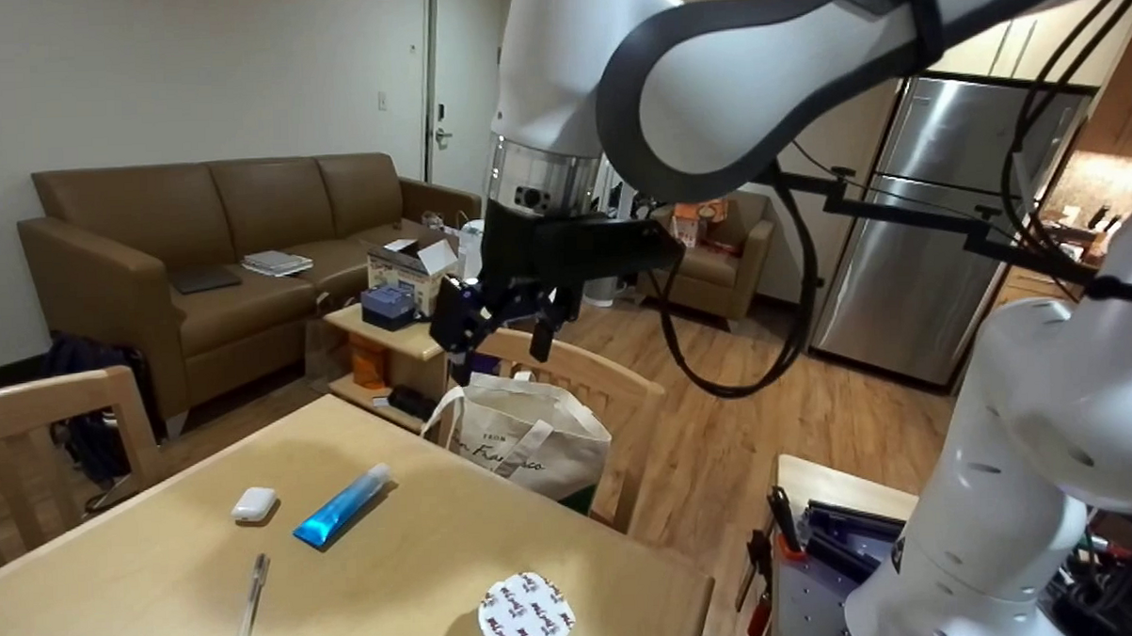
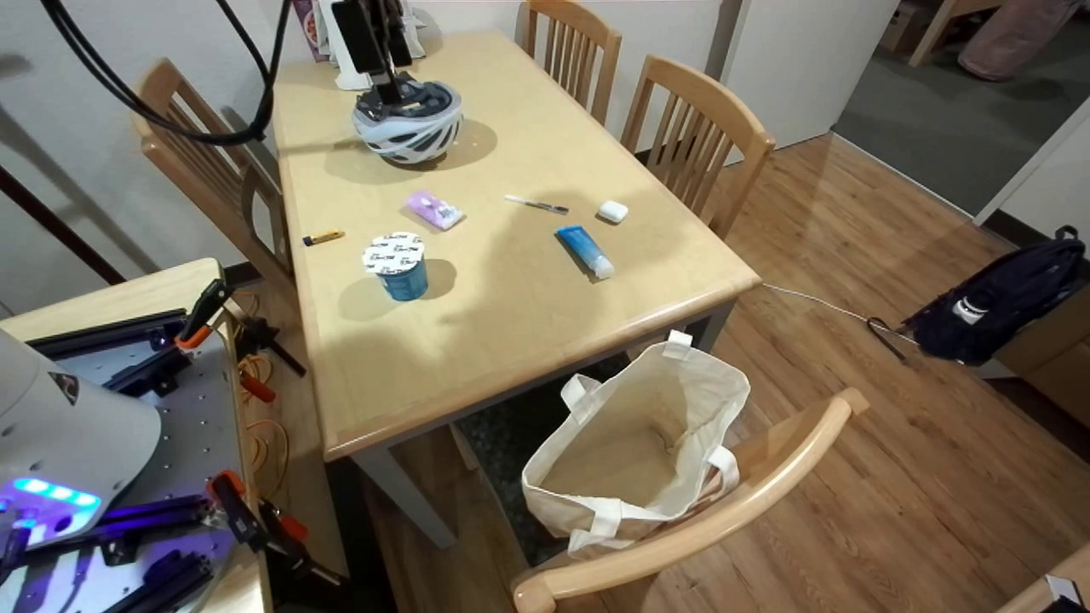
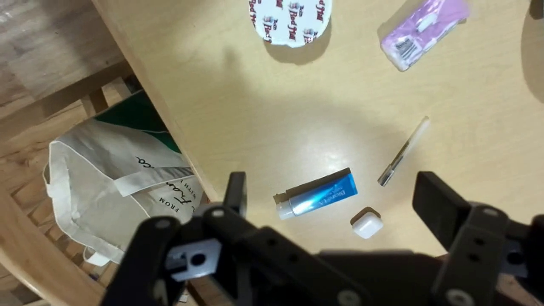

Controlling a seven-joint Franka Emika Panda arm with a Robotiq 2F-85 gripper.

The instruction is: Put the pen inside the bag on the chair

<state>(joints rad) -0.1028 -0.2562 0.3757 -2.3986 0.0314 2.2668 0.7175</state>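
A slim clear pen with a dark tip section lies on the table; it shows in both exterior views (image 1: 249, 609) (image 2: 536, 204) and in the wrist view (image 3: 403, 151). A cream canvas bag stands open-topped on a wooden chair (image 2: 724, 535) at the table's end; the bag shows in both exterior views (image 1: 561, 445) (image 2: 705, 385) and the wrist view (image 3: 106, 140). My gripper (image 1: 498, 353) is open and empty, high above the table. In the wrist view its fingers (image 3: 330, 182) are wide apart, with the pen beyond them. It is partly cut off in an exterior view (image 2: 392, 77).
On the table (image 2: 477, 340) near the pen lie a blue tube (image 2: 584, 250) and a small white case (image 2: 613, 211). A lidded cup (image 2: 398, 266), a purple packet (image 2: 434, 209), a yellow stick-like item (image 2: 324, 237) and a helmet (image 2: 410, 128) are also on it.
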